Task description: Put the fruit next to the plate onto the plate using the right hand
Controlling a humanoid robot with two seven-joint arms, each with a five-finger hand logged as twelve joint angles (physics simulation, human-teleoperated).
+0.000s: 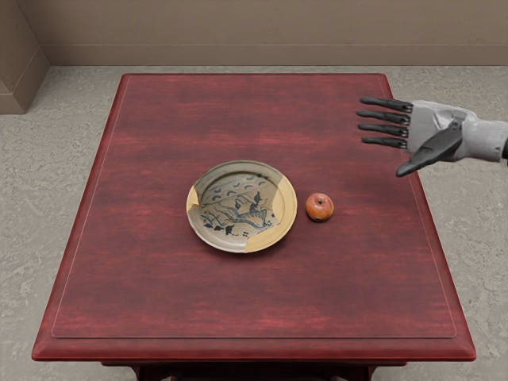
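A small red apple (319, 207) lies on the dark red table (159, 278), just to the right of a round plate (208, 193) with a tan rim and a grey-blue painted centre. The apple is close to the plate's rim but apart from it. My right hand (390, 127) comes in from the right edge, above the table's far right part, well up and to the right of the apple. Its dark fingers (381, 117) are stretched out flat toward the left, the thumb angled down, and it holds nothing. The left arm is out of sight.
The table's right edge (432, 238) runs below the right hand. Beyond the table lie a speckled floor (48, 159) and a beige wall at the back.
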